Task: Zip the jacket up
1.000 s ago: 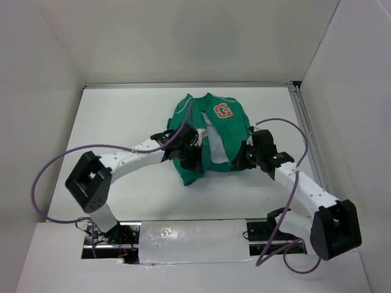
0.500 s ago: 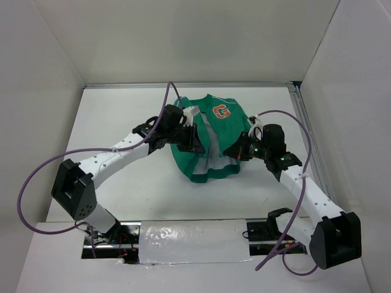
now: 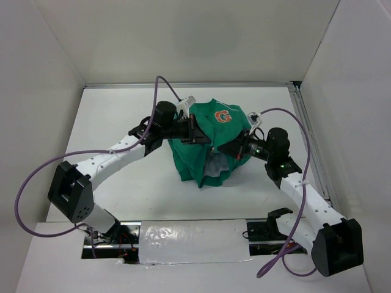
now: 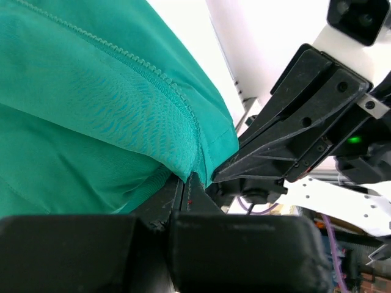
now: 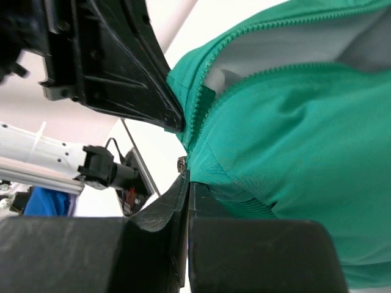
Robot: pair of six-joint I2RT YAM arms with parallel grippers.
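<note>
The green jacket (image 3: 197, 160) hangs bunched between my two grippers in the middle of the table, its orange G patch (image 3: 223, 116) facing up and pale lining showing at the lower opening. My left gripper (image 3: 200, 135) is shut on a front edge beside the zipper teeth (image 4: 146, 67), pinching the fabric at its fingertips (image 4: 187, 180). My right gripper (image 3: 226, 148) is shut on the facing edge (image 5: 187, 178), with a small metal zipper part (image 5: 181, 162) just above its tips. The two grippers' tips nearly touch. Lining (image 5: 293, 43) shows between the two rows of zipper teeth.
The white table (image 3: 110, 122) is boxed in by white walls on three sides. A metal rail (image 3: 308, 140) runs along the right edge. Purple cables (image 3: 164, 85) loop above both arms. The arm bases stand at the near edge.
Both arms have reached farther from the near edge and risen, drawing their tips together. The jacket has gone from lying crumpled to hanging bunched between the grippers. Both grippers stayed shut.
</note>
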